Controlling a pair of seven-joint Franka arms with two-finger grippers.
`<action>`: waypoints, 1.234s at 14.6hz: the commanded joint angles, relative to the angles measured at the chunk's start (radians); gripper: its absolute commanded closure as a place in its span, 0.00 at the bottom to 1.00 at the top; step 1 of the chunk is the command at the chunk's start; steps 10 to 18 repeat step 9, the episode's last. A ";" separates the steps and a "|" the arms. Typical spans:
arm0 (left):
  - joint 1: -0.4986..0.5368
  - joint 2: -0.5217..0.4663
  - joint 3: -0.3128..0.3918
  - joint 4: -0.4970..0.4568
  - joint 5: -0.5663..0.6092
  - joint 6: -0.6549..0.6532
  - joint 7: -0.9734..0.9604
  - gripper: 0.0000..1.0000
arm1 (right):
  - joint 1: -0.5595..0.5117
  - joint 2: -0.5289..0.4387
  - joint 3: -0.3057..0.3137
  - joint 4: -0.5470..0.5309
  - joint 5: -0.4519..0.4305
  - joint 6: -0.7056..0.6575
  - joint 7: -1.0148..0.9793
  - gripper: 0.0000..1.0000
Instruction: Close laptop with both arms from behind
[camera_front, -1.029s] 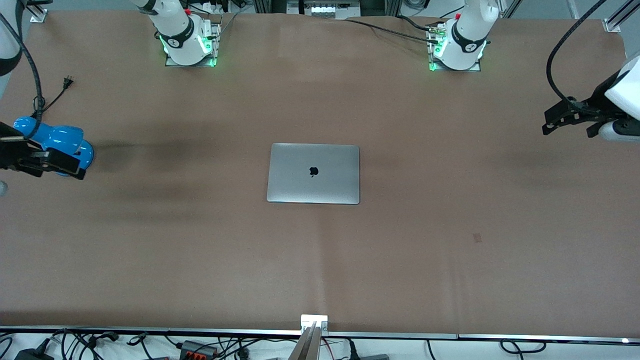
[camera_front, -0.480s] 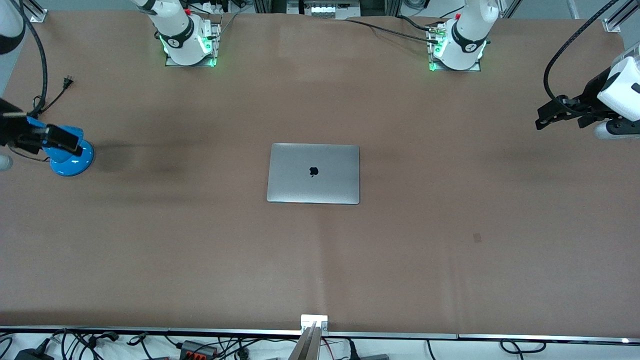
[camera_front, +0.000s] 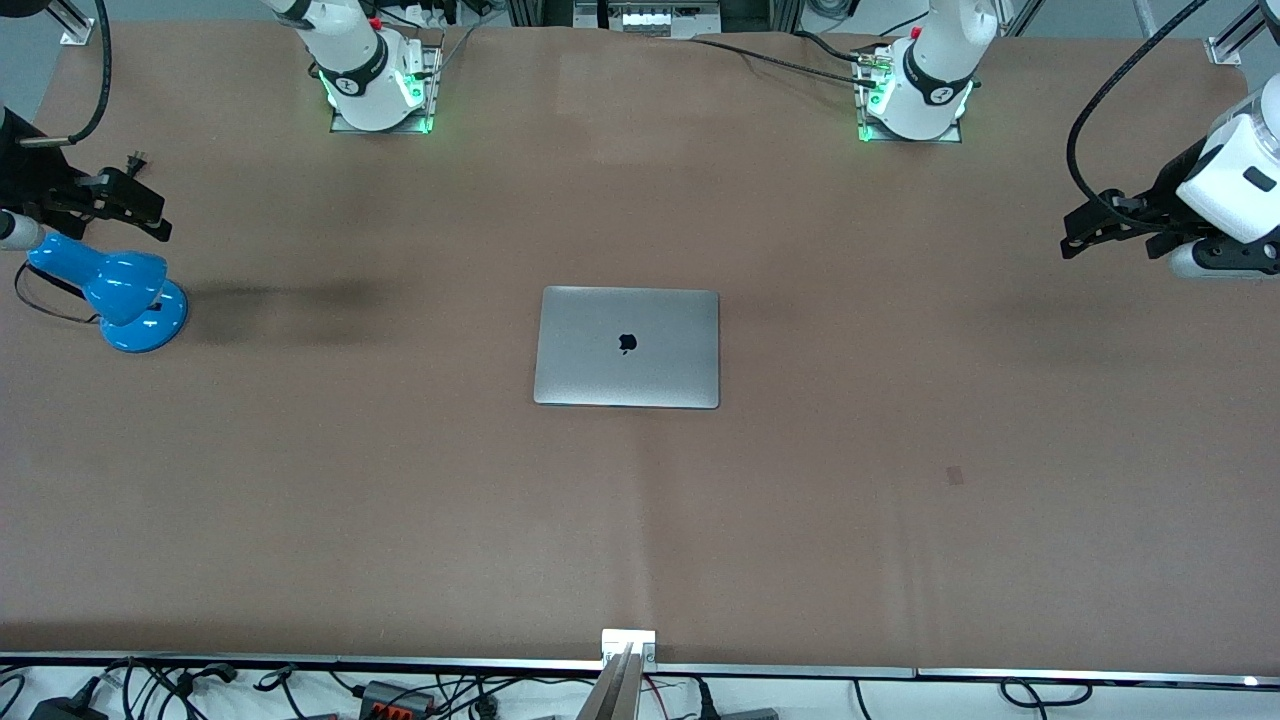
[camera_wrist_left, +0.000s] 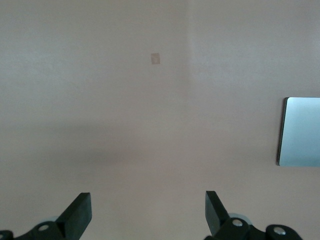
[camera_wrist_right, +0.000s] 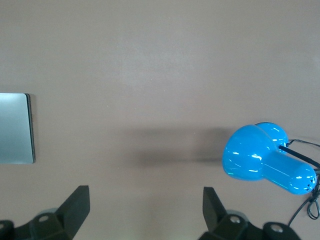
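Note:
The silver-grey laptop (camera_front: 627, 347) lies shut and flat in the middle of the table, lid up with the black apple logo showing. One edge of it shows in the left wrist view (camera_wrist_left: 300, 131) and in the right wrist view (camera_wrist_right: 16, 128). My left gripper (camera_front: 1085, 229) is open and empty, up in the air over the table's edge at the left arm's end. Its jaws stand wide apart in the left wrist view (camera_wrist_left: 148, 212). My right gripper (camera_front: 135, 212) is open and empty, in the air over the right arm's end, above the blue lamp. It also shows in the right wrist view (camera_wrist_right: 146, 210).
A blue desk lamp (camera_front: 112, 290) with a black cord stands near the table's edge at the right arm's end; it also shows in the right wrist view (camera_wrist_right: 267, 160). The two arm bases (camera_front: 375, 85) (camera_front: 915, 95) stand along the table's back edge. A small mark (camera_front: 954, 476) lies on the brown table.
Both grippers have moved, the right one passing up over the blue lamp, the left one shifting slightly. The laptop has not moved.

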 joint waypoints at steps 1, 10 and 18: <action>0.001 -0.007 0.002 0.005 -0.003 -0.009 0.015 0.00 | -0.012 -0.016 0.017 -0.029 -0.016 0.022 -0.015 0.00; 0.006 -0.006 0.011 0.008 -0.004 -0.032 0.022 0.00 | -0.011 -0.016 0.018 -0.033 -0.012 0.025 -0.014 0.00; 0.006 -0.006 0.011 0.008 -0.004 -0.032 0.022 0.00 | -0.011 -0.016 0.018 -0.033 -0.012 0.025 -0.014 0.00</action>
